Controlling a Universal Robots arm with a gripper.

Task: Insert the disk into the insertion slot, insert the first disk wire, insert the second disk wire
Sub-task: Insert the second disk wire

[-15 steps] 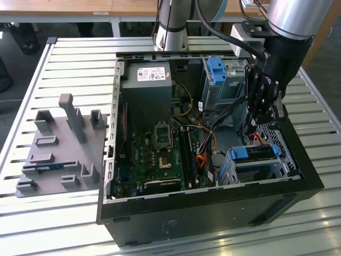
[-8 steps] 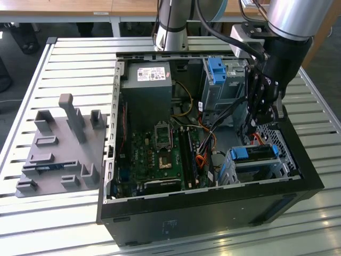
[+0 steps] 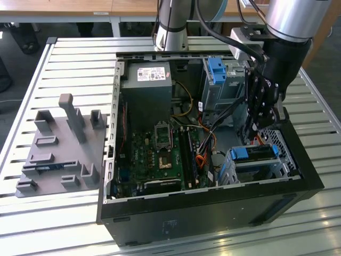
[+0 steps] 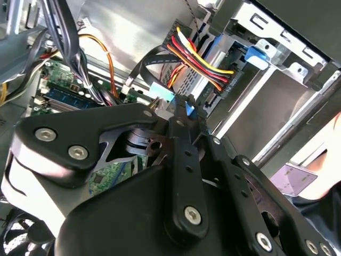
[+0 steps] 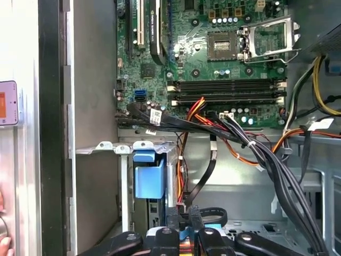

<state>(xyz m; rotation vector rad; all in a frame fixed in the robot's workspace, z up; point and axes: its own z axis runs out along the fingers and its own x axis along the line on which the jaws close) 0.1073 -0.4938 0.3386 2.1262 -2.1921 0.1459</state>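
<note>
The disk (image 3: 254, 153), in its blue carrier, lies inside the insertion slot (image 3: 277, 169), the low silver cage at the exterior view's right of the open computer case. My gripper (image 3: 262, 121) hangs just above and behind it. In both wrist views the black fingertips (image 4: 181, 124) are open around a small blue wire plug (image 4: 188, 110), with its black cable (image 5: 212, 215) looping away. A red, yellow and black wire bundle (image 4: 197, 57) ends in a black plug (image 4: 222, 85) at the disk's end. The carrier's blue tab (image 5: 149, 178) is beside my gripper (image 5: 184, 234).
The motherboard (image 3: 160, 152) and power supply (image 3: 146, 88) fill the case's left half. A taller grey cage with a blue latch (image 3: 216, 69) stands behind my gripper. Loose cables (image 5: 256, 149) cross the case floor. A grey fixture plate (image 3: 58, 149) lies on the slatted table (image 3: 80, 58).
</note>
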